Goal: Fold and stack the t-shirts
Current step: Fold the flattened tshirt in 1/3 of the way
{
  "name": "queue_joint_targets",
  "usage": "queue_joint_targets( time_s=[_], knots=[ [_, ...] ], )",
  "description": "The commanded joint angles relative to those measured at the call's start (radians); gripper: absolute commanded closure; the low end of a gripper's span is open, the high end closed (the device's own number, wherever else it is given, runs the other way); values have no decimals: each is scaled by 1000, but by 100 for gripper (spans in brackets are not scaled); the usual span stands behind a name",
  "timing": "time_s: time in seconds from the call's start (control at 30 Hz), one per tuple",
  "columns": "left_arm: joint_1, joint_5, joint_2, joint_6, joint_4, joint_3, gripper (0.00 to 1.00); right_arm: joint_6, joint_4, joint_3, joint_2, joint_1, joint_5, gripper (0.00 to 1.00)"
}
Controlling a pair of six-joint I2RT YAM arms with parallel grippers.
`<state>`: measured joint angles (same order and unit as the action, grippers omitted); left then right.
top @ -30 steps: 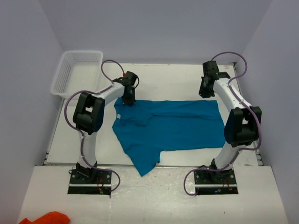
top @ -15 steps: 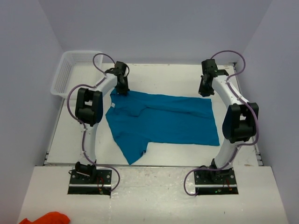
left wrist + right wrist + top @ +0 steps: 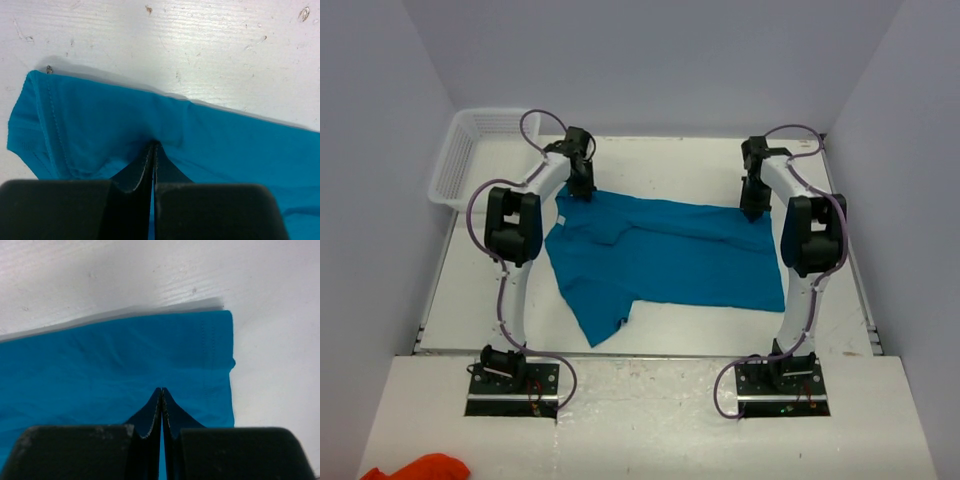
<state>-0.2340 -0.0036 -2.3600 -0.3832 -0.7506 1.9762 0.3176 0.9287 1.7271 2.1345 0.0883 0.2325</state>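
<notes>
White table (image 3: 670, 165); left claw (image 3: 582, 192) tight on t-shirt, right claw (image 3: 752, 212) outstretched, shut and empty above it

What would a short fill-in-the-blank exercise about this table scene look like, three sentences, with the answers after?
1. The white mesh basket sits at the far ____ corner of the table.
2. The left arm's fingers and the right arm's fingers are each ____, the left's on the far edge of the t-shirt and the right's above it.
3. The cloth at the near left, off the table, is coloured ____.

Missing words: left; shut; orange.
</notes>
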Motion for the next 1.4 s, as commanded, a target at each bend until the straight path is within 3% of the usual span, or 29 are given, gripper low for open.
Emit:
queue_joint_targets(
  time_s=[0.0, 0.57, 0.87, 1.1, 1.37],
  knots=[
    [13, 27, 56, 26, -15, -23, 100, -2, 45, 29, 1, 2, -36, 100],
    [13, 34, 105, 30, 10, -105, 100, -55, 180, 279, 249, -21, -24, 100],
    [13, 28, 108, 23, 28, -105, 100, -60, 148, 336, 281, -24, 25, 100],
    [13, 8, 59, 30, 51, -41, 100, -78, 193, 527, 355, -30, 4, 100],
    [24, 24, -41, 64, 88, 71, 100, -123, 151, 597, 375, -35, 10, 100]
  ],
)
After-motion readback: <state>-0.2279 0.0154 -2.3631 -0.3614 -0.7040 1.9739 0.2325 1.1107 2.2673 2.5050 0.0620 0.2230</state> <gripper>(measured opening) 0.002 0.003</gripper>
